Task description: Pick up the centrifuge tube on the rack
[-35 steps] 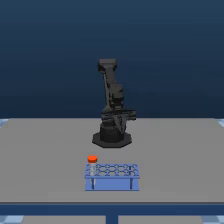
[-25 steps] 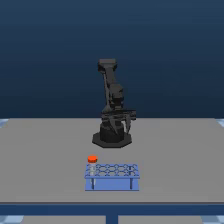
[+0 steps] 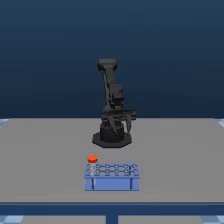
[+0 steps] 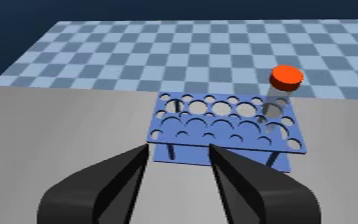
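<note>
We see the centrifuge tube (image 3: 92, 162), pale with an orange-red cap, standing upright in a corner hole of the blue rack (image 3: 112, 176), at the end toward the exterior view's left. The rack sits on thin dark legs near the front edge of the plain grey bench (image 3: 40, 155). The black arm's gripper (image 4: 180, 160) hangs well short of the rack, its two dark fingers (image 4: 122, 172) parted with nothing between them. Beyond the bench lies a blue-and-white checkered floor (image 4: 158, 45) under a dark blue backdrop (image 3: 50, 50).
</note>
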{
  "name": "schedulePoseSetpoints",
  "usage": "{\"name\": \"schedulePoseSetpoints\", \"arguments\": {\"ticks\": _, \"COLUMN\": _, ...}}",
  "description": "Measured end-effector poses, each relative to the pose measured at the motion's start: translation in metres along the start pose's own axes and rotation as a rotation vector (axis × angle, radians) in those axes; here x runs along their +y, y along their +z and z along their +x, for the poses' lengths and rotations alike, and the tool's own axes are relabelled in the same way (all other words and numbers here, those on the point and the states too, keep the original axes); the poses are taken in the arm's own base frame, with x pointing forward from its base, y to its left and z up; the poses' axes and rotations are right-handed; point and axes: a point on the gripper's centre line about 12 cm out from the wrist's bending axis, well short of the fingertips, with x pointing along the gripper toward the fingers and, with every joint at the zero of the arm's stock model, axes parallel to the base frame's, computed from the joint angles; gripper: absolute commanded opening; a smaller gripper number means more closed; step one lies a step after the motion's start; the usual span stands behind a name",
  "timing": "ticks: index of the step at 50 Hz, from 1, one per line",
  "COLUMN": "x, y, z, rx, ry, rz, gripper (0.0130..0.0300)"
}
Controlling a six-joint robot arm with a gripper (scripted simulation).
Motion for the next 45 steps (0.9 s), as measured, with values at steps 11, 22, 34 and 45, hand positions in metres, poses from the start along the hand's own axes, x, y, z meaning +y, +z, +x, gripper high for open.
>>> {"name": "schedulePoseSetpoints", "arguments": {"ticks": 11, "x": -0.0008, "y": 0.0005, "z": 0.0007, "rx": -0.001, "ry": -0.003, "rz": -0.004, "gripper": 0.03}}
{"name": "schedulePoseSetpoints", "arguments": {"ticks": 22, "x": -0.0023, "y": 0.0015, "z": 0.0018, "rx": -0.003, "ry": -0.008, "rz": -0.009, "gripper": 0.03}}
{"name": "schedulePoseSetpoints", "arguments": {"ticks": 34, "x": -0.0046, "y": 0.0031, "z": 0.0038, "rx": -0.006, "ry": -0.015, "rz": -0.014, "gripper": 0.03}}
{"name": "schedulePoseSetpoints", "arguments": {"ticks": 45, "x": -0.0072, "y": 0.0049, "z": 0.0064, "rx": -0.007, "ry": -0.02, "rz": -0.021, "gripper": 0.03}}
